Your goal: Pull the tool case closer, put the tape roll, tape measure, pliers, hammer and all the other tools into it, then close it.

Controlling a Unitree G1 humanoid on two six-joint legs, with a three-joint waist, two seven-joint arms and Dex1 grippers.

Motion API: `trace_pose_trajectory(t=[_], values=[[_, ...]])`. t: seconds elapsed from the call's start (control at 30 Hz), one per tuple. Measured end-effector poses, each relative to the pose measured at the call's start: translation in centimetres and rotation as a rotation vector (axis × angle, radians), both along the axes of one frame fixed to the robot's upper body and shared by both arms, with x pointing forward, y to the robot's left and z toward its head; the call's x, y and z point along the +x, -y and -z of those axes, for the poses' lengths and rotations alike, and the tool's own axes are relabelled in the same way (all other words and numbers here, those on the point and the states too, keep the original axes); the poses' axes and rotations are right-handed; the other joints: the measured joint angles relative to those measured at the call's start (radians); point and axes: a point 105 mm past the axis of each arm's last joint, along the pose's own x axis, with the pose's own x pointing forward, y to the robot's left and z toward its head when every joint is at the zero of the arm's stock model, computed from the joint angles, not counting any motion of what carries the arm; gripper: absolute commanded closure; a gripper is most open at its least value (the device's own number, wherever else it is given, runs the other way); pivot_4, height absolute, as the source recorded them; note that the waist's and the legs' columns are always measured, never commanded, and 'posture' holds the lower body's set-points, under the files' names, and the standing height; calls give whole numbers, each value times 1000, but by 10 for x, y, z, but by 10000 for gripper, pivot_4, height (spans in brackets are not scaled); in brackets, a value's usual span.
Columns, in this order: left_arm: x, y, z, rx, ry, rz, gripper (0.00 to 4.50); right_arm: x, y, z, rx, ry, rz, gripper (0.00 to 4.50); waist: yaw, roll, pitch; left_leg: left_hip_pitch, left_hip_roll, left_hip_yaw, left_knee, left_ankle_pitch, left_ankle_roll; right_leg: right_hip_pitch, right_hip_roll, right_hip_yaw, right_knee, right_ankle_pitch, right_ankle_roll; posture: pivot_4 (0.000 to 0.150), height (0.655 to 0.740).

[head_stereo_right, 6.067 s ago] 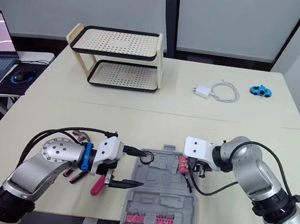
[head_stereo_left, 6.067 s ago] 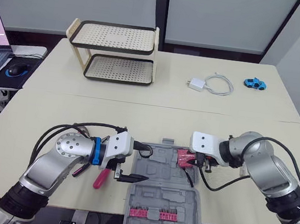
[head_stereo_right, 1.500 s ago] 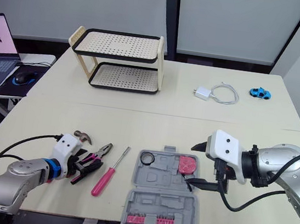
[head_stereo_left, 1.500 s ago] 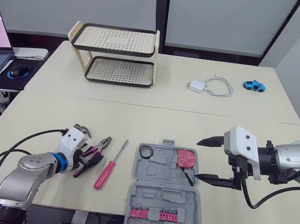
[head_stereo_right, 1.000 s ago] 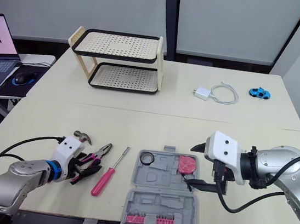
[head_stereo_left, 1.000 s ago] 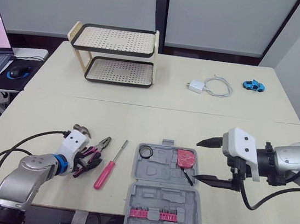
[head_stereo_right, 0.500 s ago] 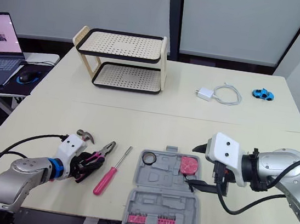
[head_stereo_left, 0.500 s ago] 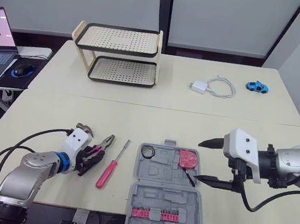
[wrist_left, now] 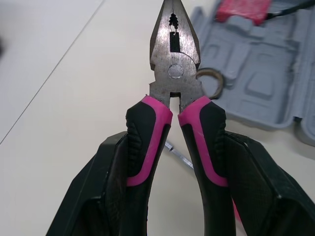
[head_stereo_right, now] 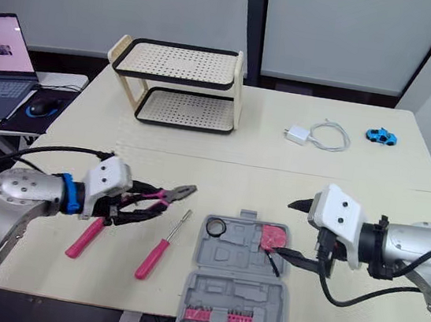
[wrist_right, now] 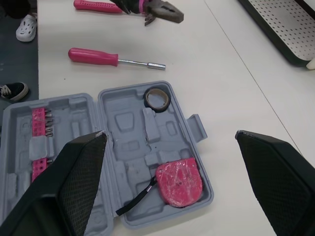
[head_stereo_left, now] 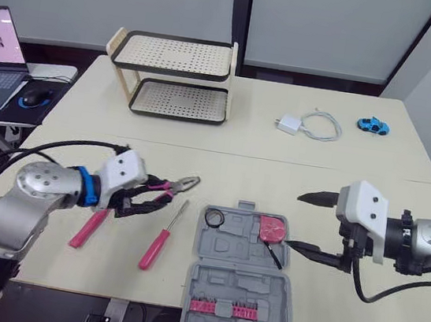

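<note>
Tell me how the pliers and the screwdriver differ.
The pliers are clamped by the handles in the left gripper, apparently off the table; the screwdriver lies loose on it. The pliers' handles are pink and black; the screwdriver's handle is plain pink. Both are outside the tool case.

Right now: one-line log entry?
left gripper: shut on pliers | right gripper: open | tool case: tape roll, tape measure in | table: screwdriver, hammer

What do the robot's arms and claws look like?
Both arms are rounded silver shells with loose black cables. The left end effector and right end effector each have a white boxy housing and two black textured fingers. A blue ring circles the left wrist.
</note>
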Motion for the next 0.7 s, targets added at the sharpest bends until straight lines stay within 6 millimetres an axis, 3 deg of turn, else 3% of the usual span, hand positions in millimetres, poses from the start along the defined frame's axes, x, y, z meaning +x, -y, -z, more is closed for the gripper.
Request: trace_pose_trajectory(t=[0.17,0.3,0.5,0.7], values=[[-2,26,11,109,-50,211,20150,-15,2,8,-8,-50,-9,0,-5,-1,3,0,0,1,0,0,0,0,4,0,2,0,0,1500,7400],[-2,50,17,124,-60,311,20150,-15,-7,15,-13,-51,-21,0,-16,-2,4,0,-1,1,1,0,0,0,5,0,2,0,0,1500,7400],[6,74,17,136,-44,378,20151,9,-49,34,11,-20,-24,0,-26,-3,5,-1,-1,0,2,0,0,-3,5,0,3,0,0,1500,7400],[8,74,19,162,-59,384,20152,24,-76,53,-29,-34,-31,0,-24,-3,5,-14,-1,-2,4,4,-6,-16,4,-1,5,0,0,1500,7400]])
